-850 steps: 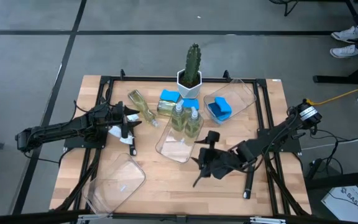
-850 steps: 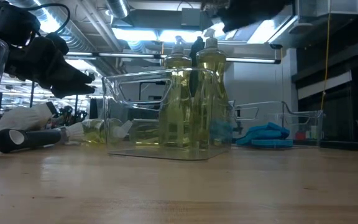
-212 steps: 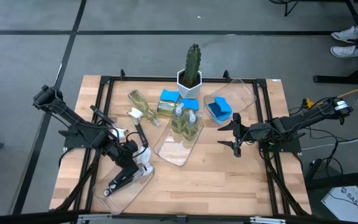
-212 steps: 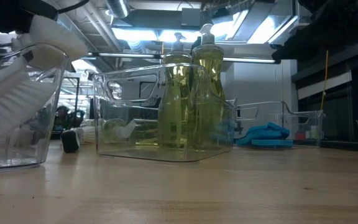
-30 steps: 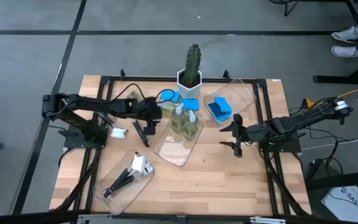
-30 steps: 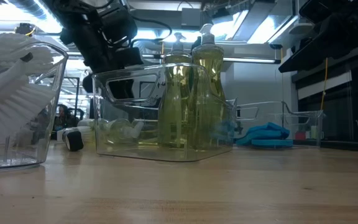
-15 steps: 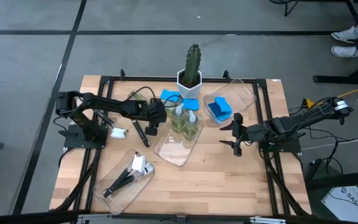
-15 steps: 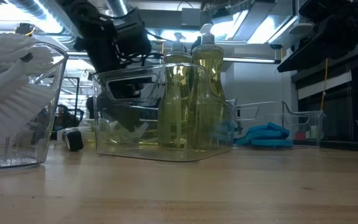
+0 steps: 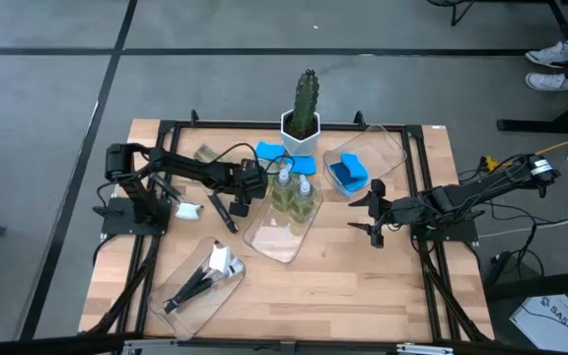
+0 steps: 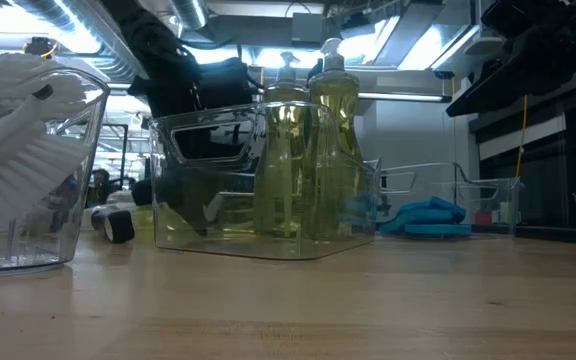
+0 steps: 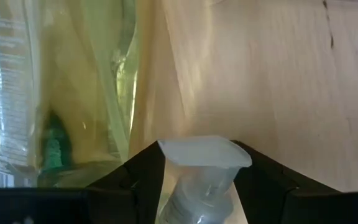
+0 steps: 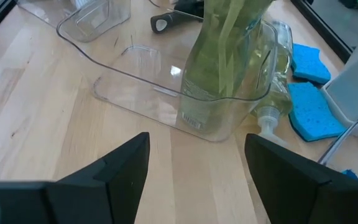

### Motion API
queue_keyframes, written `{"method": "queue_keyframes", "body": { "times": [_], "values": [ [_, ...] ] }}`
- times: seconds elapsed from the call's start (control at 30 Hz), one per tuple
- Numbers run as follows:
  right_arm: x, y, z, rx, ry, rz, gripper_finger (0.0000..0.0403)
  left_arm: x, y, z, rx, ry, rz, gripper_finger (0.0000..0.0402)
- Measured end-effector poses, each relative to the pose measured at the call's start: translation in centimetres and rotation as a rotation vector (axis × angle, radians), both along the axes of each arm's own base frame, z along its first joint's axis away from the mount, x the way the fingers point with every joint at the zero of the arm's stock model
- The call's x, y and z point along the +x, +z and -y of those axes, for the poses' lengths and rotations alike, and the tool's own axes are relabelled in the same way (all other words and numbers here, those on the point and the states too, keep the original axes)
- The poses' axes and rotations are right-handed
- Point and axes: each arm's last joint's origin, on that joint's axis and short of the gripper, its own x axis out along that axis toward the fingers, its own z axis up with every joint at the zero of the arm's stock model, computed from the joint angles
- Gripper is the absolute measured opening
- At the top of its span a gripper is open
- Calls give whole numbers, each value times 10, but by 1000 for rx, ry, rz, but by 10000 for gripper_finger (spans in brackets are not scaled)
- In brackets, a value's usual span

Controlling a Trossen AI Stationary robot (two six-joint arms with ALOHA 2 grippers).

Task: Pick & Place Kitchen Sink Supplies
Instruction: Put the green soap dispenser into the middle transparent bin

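A clear bottle of yellow-green liquid lies on the table left of the middle tray, its base (image 9: 207,155) showing past my left arm. My left gripper (image 9: 248,187) points down over its cap (image 11: 204,154), open, one finger on each side of the neck. Two bottles (image 9: 294,189) stand in the middle tray (image 9: 276,237). Another bottle (image 12: 277,68) lies between that tray and the blue sponges (image 12: 312,106). My right gripper (image 9: 375,212) hangs open above the table, right of the tray. My left gripper straddles the lying bottle's neck (image 11: 194,202), just behind the cap, coming from the table's left and slanting down along the bottle. Whether the fingers (image 11: 143,180) touch the neck, I cannot tell. The bottle lies on the table.
A black-handled brush (image 9: 223,209) lies on the table near my left gripper. The near-left tray (image 9: 180,306) holds brushes (image 9: 210,271). A blue sponge (image 9: 348,173) sits in the far-right tray. The cactus pot (image 9: 302,123) stands at the far edge.
My left gripper has sunk toward the table and gone a little toward the middle tray, rolling as it went, and now stands around the lying bottle's cap. The bottle has stayed where it was.
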Motion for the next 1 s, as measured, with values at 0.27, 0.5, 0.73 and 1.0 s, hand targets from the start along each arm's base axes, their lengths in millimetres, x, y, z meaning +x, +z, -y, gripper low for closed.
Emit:
{"method": "queue_keyframes", "body": {
  "times": [0.27, 0.5, 0.73, 1.0],
  "values": [
    [0, 0, 0, -4, 2, 0, 262, -3, 2, -2, 33, 75, 3, 109],
    [0, 0, 0, -4, 3, 0, 262, -6, 3, -1, 7, 159, 13, 102],
    [0, 0, 0, -5, 3, 0, 262, -17, 24, 1, 2, 230, 57, 102],
    [0, 0, 0, -5, 4, -1, 262, -35, 70, 5, 2, 316, 228, 101]
  ]
}}
